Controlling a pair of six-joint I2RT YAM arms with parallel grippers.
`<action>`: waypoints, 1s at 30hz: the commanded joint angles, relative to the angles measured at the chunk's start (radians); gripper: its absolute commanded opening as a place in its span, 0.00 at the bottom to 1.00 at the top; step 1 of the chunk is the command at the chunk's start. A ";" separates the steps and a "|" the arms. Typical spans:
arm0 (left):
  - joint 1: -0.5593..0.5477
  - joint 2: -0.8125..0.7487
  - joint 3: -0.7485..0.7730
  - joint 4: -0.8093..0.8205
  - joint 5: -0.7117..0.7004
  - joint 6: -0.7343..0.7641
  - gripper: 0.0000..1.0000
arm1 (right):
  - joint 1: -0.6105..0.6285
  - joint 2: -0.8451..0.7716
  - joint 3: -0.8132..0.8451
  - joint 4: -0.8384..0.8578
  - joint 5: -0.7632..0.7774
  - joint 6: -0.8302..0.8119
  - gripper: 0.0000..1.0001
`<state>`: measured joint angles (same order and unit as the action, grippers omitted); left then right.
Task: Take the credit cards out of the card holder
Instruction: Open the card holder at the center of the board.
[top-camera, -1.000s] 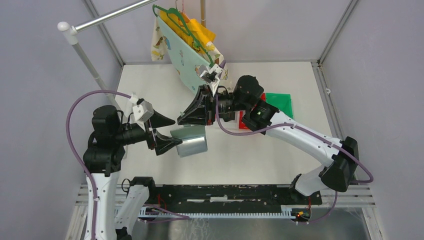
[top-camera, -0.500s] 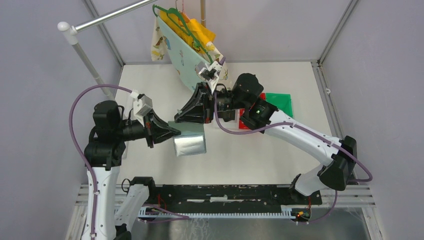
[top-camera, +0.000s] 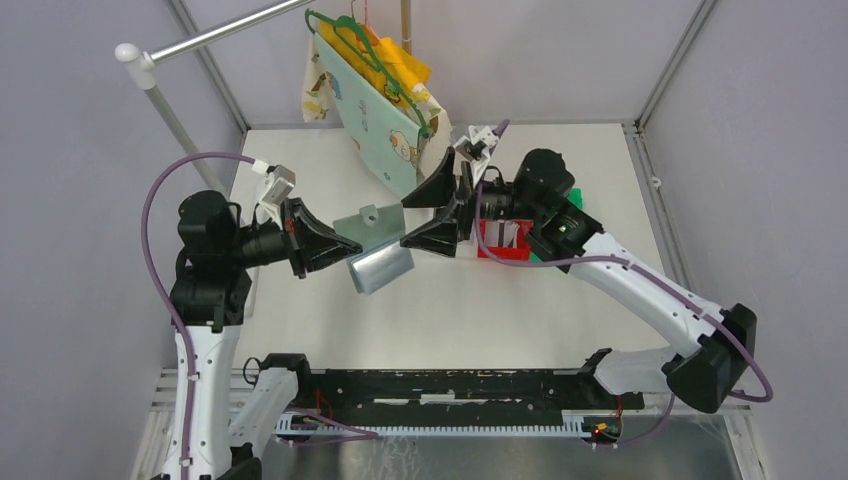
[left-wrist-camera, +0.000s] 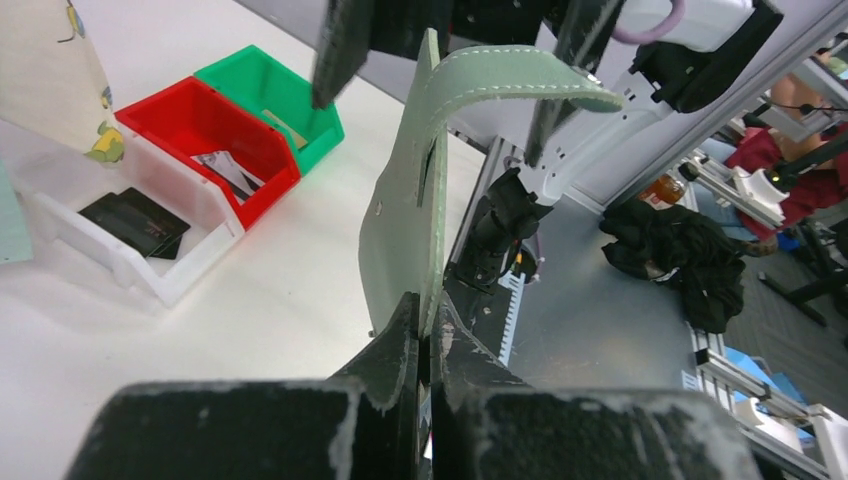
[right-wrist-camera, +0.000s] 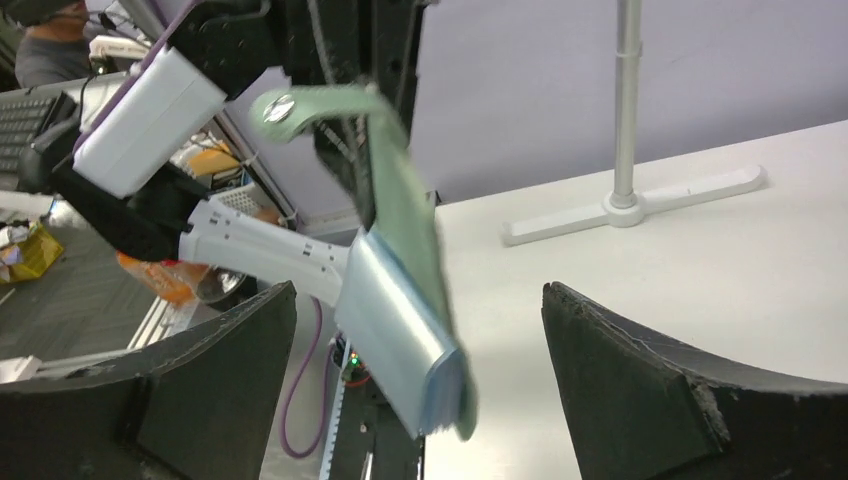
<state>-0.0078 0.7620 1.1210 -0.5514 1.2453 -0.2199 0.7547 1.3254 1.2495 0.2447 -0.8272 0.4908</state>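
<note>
1. The left tool (top-camera: 352, 245) has its fingers pressed together, pinching one edge of the card holder (top-camera: 372, 240).
2. The card holder hangs in the air above the counter (top-camera: 560, 300), between the two tools and left of the bins.
3. It is open. Its grey-green outer flap stands up from the left tool's grip, and the snap tab (left-wrist-camera: 520, 85) curls over at the far end.
4. The shiny blue-silver pocket section (right-wrist-camera: 395, 340) hangs off the flap's lower side, as the right wrist view shows.
5. Whether the credit cards sit in those pockets cannot be told from any view.
6. The right tool (top-camera: 403, 224) is spread wide, with one finger to each side of the holder's free end. The fingers are near it but not touching.
7. In the left wrist view, three bins stand side by side on the counter: a white bin (left-wrist-camera: 150, 275), a red bin (left-wrist-camera: 262, 195) and a green bin (left-wrist-camera: 325, 135).
8. A flat dark item (left-wrist-camera: 135, 222) lies in the white bin, a pale item (left-wrist-camera: 228, 170) in the red one and a tan item (left-wrist-camera: 287, 117) in the green one. What these are cannot be told.
9. A printed pale-green fabric piece (top-camera: 375, 115) hangs on a hanger above the far side of the counter.
</note>
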 joint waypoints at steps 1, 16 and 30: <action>-0.001 0.025 0.060 0.092 0.078 -0.117 0.02 | 0.008 -0.100 -0.079 -0.031 -0.001 -0.108 0.98; 0.000 0.015 0.130 0.092 0.176 -0.143 0.02 | 0.005 -0.212 -0.369 0.105 0.151 -0.156 0.98; 0.000 0.030 0.144 0.091 0.180 -0.142 0.02 | 0.029 -0.133 -0.376 0.396 -0.075 0.018 0.98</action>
<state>-0.0078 0.7918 1.2221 -0.5053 1.3952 -0.2985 0.7727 1.1961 0.8597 0.5407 -0.8371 0.4931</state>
